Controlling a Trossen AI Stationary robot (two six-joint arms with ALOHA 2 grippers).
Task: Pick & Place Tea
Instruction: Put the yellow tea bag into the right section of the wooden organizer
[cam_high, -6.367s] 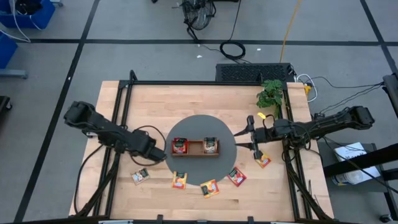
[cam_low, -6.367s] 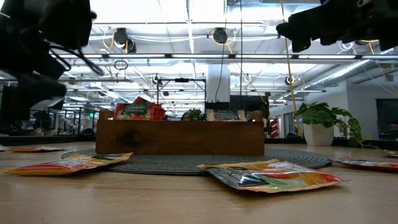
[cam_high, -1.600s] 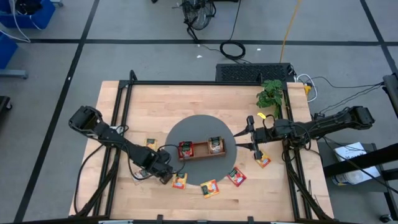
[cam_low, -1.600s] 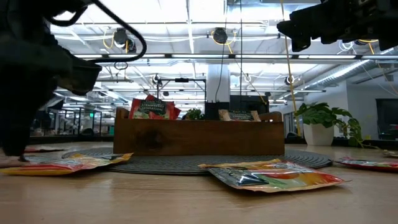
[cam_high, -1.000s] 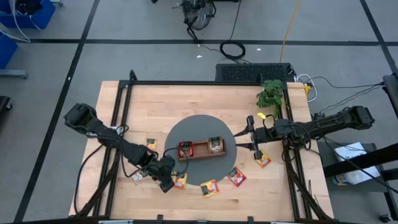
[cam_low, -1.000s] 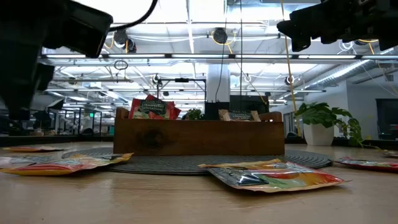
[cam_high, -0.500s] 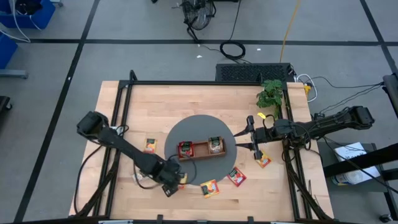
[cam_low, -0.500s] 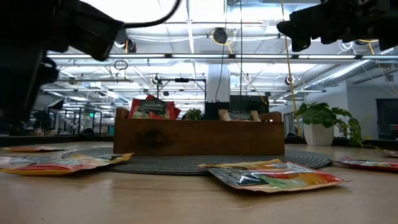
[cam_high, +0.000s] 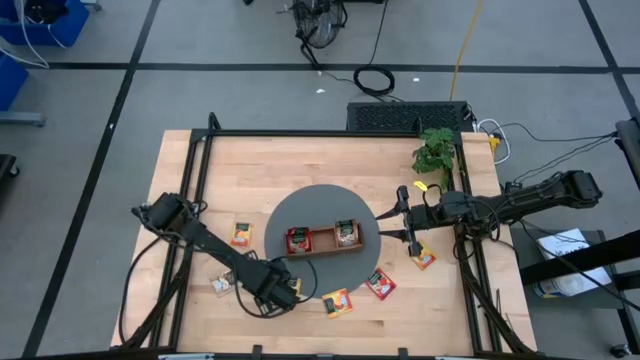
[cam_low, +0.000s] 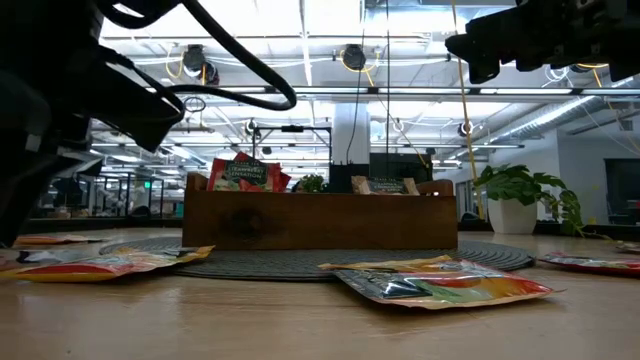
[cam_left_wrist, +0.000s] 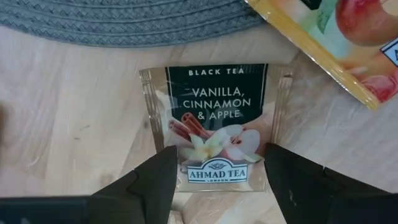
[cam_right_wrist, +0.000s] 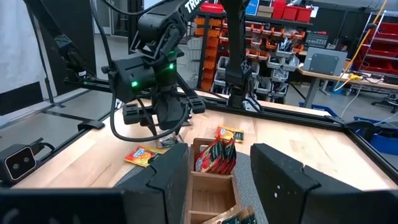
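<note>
Hovering left end effector (cam_left_wrist: 217, 171) — spread — over tea packet (cam_left_wrist: 214, 124)

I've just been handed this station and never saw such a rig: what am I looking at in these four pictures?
Two dark robot arms work at a wooden table. One picture looks down from above, one looks level across the table, and one comes from each wrist. The left gripper is open, its fingers either side of a vanilla, cinnamon and apple tea packet lying flat beside the grey mat. The right gripper waits open at the mat's other side, holding nothing. A wooden tray on the mat holds packets; others lie loose.
</note>
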